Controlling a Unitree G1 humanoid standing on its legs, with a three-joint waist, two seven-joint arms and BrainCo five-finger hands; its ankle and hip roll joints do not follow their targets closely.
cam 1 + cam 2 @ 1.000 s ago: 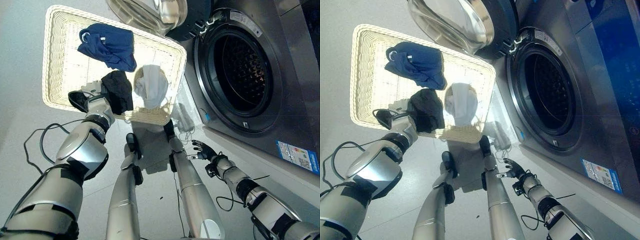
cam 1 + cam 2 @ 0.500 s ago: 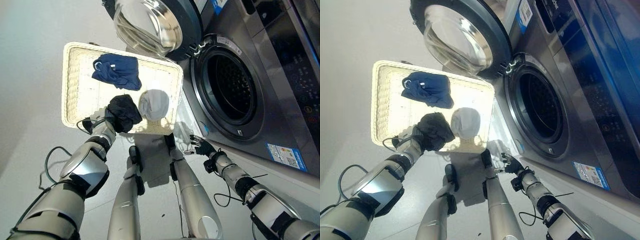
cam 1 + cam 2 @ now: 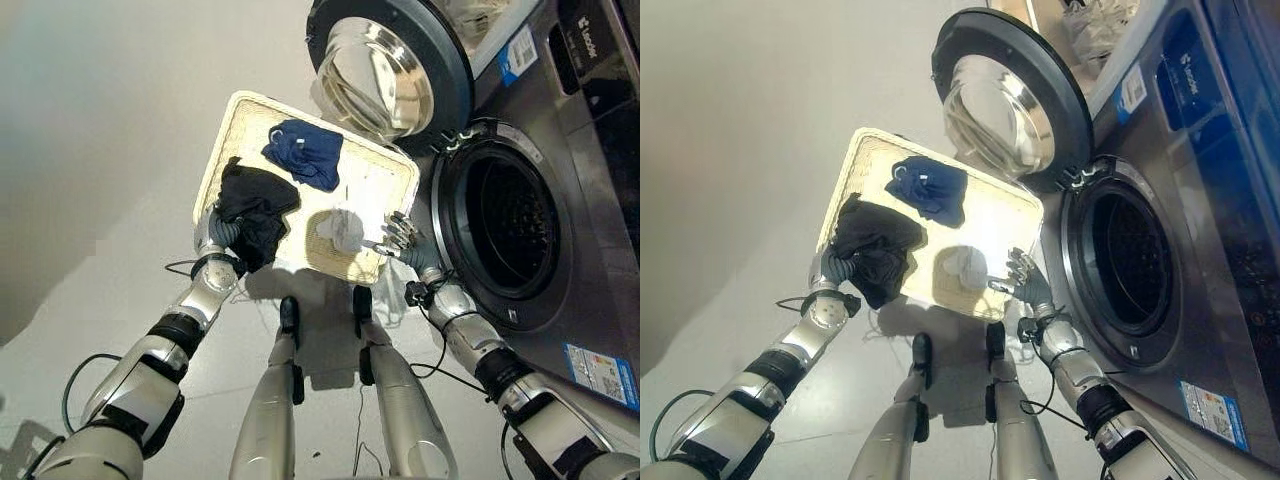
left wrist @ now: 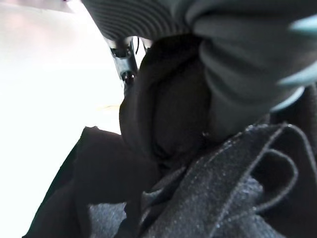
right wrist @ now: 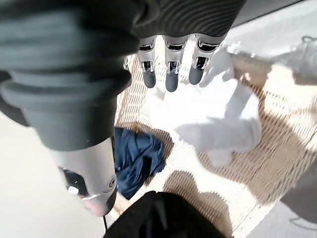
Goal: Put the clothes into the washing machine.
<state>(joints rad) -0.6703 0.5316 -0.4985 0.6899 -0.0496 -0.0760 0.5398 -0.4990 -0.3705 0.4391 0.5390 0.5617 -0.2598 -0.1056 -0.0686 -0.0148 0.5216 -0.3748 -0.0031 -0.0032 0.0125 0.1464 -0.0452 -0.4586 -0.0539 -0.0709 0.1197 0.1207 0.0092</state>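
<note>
Pale floor, one basket (image 3: 228, 130), three garments, left hand (image 3: 212, 232) gripping black one (image 3: 255, 210), right hand (image 3: 401, 236) fingers spread.

A flat cream wicker basket (image 3: 232, 130) lies on the pale grey floor (image 3: 110, 150), just left of the silver front-loading washing machine (image 3: 590, 300). The machine's round glass door (image 3: 385, 70) stands open, past the basket's far right corner.

In the basket, the dark blue cloth (image 3: 305, 152) lies near the far edge. The white cloth (image 3: 338, 228) lies near the near right corner. The black cloth (image 3: 255, 208) hangs over the basket's near left edge, bunched in the left hand (image 3: 212, 232). The right hand (image 3: 402, 236) is at the basket's right edge, between the white cloth and the machine's round opening (image 3: 505, 235), its straight fingers (image 5: 171, 79) just over the white cloth.
</note>
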